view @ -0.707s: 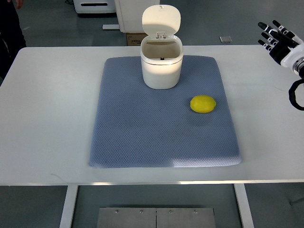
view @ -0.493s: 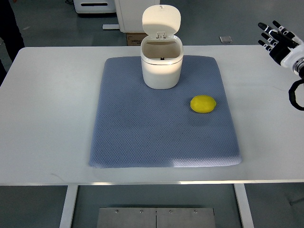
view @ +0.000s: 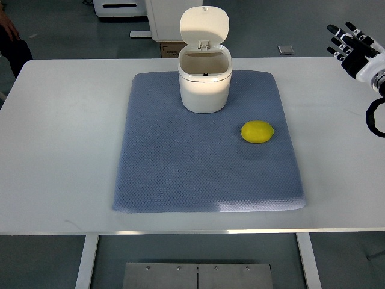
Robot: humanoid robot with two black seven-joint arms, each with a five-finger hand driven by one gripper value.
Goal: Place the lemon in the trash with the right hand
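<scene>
- While my right robot hand (view: 355,53) hangs over the far right corner of the white tabletop (view: 60,138), its fingers (view: 340,43) are spread apart and point toward the far edge, holding nothing
- My arm comes in from the right edge of the view, with a loop of black cable (view: 374,117) hanging just below the wrist
- The lemon (view: 257,132) lies on the right part of the blue-grey mat (view: 180,168), well apart from my robot hand and nearer to me than the bin
- The trash can (view: 204,75), a small white bin, stands upright on the far middle of the mat, with its lid (view: 204,26) flipped up and back so the mouth is open
- The lemon sits to the right of the trash can and a little closer to my side, not touching it
- The mat lies flat across the middle of the tabletop, its near edge slightly lifted and catching light
- A person's hand and dark sleeve (view: 12,36) show at the far left corner of the view, beyond the tabletop
- Beyond the far edge I see a cardboard box (view: 171,48) on the floor behind the trash can, and a small grey floor plate (view: 285,50) further right
</scene>
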